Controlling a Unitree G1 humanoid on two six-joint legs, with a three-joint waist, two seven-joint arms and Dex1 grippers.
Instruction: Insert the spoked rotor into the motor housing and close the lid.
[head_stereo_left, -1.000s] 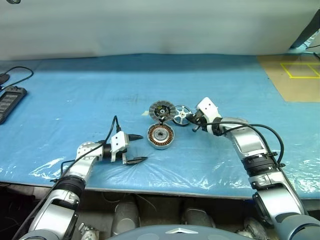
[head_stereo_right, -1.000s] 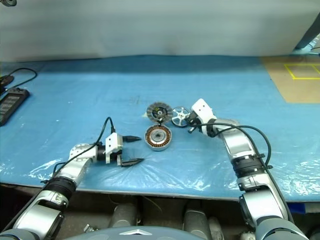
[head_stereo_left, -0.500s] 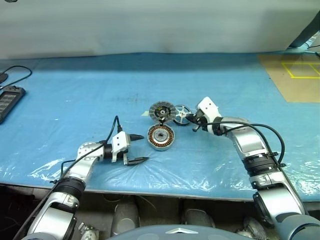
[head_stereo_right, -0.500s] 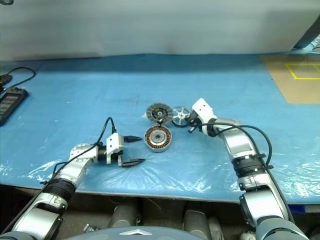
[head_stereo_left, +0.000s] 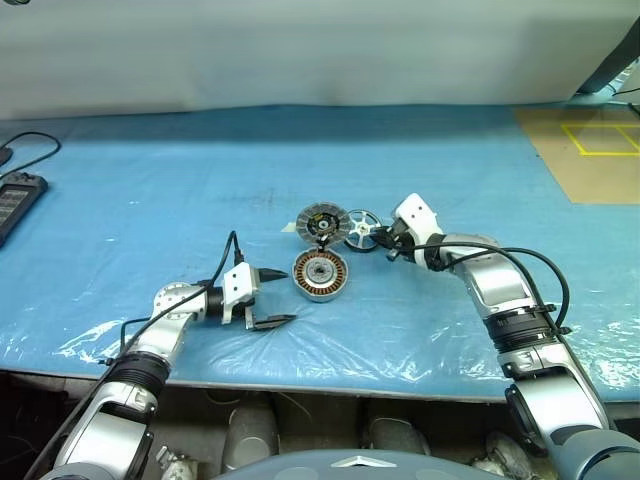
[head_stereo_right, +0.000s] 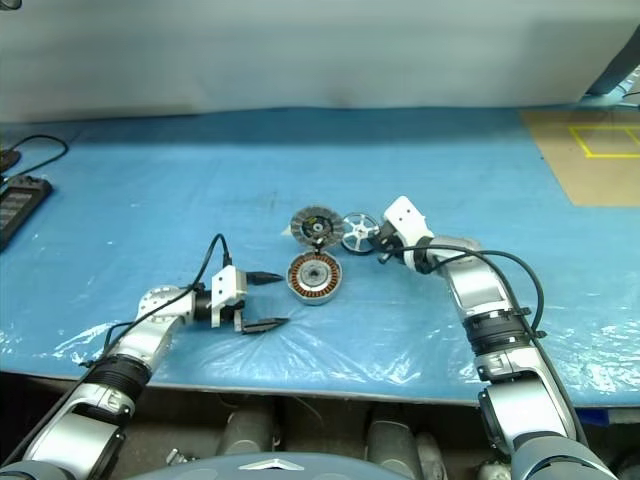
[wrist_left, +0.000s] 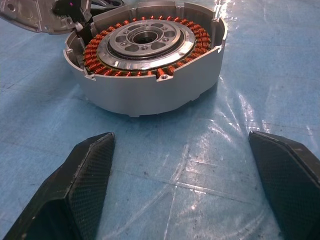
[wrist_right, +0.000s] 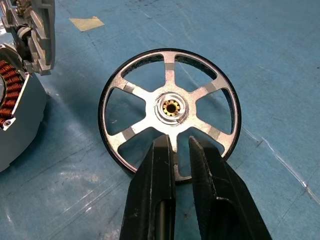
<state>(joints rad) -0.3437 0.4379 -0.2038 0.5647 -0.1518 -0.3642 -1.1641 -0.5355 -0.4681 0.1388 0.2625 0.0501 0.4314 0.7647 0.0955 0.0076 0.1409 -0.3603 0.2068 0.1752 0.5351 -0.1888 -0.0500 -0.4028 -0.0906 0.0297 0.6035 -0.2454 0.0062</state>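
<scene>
The rotor (wrist_right: 170, 110) is up on a tilt over the blue plastic-covered surface (head_stereo_left: 150, 190), just right of the lid (head_stereo_left: 323, 220) and to the far right of the housing (head_stereo_left: 320, 274), which sits open with its copper windings up; the lid stands tilted at the housing's far edge. The right gripper (wrist_right: 181, 150) is over the rotor's near side, its fingers astride one spoke, and I cannot tell whether they press on it or only straddle it. The left gripper (wrist_left: 190, 190) rests wide open and empty on the surface, just left of the housing and pointing at its wall. The rotor looks like stiff machined metal, thin and probably light for its width, with a smooth, shiny face that would likely slip under a weak pinch. A spoke, where the fingers are now, or the rim taken through a cut-out, seems the best hold; a hold near the hub should keep it from tipping. It is unlikely to break, but if the rim holds magnets it may snap toward the windings near the housing, so a firm hold and a level descent seem wise. The plastic sheet may let the housing slide when nudged
</scene>
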